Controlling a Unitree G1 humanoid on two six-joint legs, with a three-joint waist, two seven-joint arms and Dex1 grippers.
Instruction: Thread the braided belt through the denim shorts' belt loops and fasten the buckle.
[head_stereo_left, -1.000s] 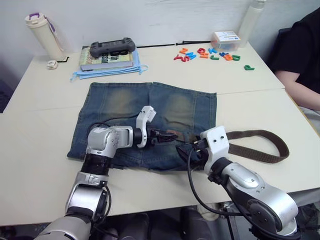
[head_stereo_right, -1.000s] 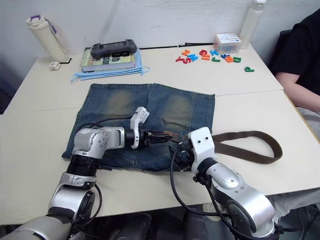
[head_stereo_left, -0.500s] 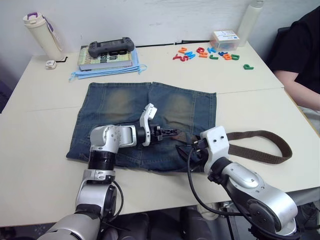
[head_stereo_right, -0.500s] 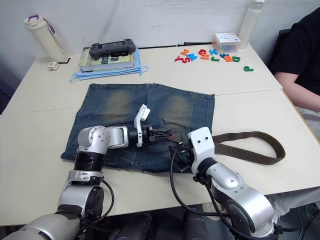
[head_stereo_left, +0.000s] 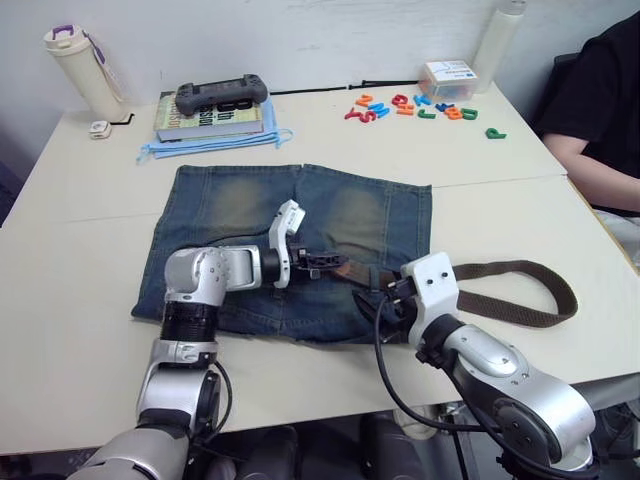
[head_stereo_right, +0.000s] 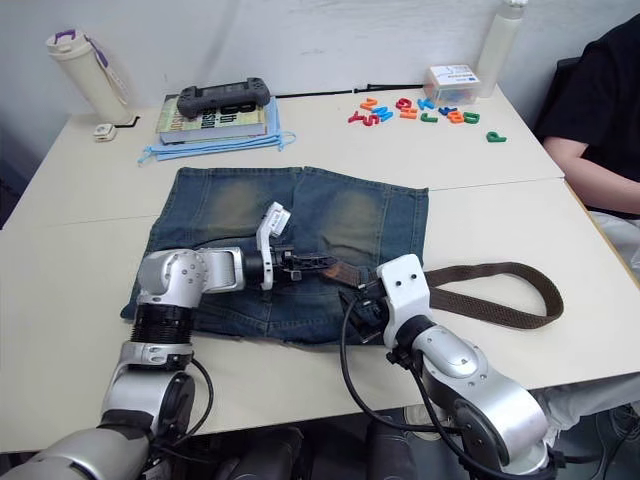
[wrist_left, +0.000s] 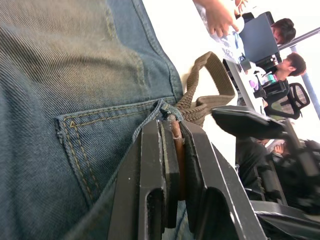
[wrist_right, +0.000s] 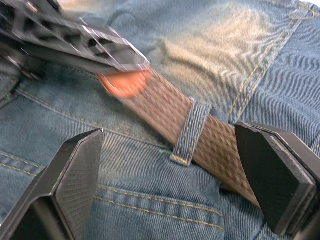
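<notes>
The table (head_stereo_left: 80, 330) carries the denim shorts (head_stereo_left: 240, 215), laid flat near its middle with the waistband toward the robot and yellowish worn patches on both legs. The braided belt (head_stereo_left: 520, 300) runs from the waistband out over the table to the robot's right, where it doubles back in a long dark brown loop. The left gripper (head_stereo_left: 325, 265) lies over the waistband with its fingers clamped on the belt's tan leather end; the left wrist view confirms the thin leather edge (wrist_left: 176, 150) pinched between the two black fingers. The right gripper (head_stereo_left: 385, 300) rests at the waistband just beside the belt; the right wrist view shows its fingers (wrist_right: 75, 170) spread wide apart, holding nothing. That view also shows what the head views do not resolve: the woven strap passes under one belt loop (wrist_right: 190, 132), with the tan end beyond it.
</notes>
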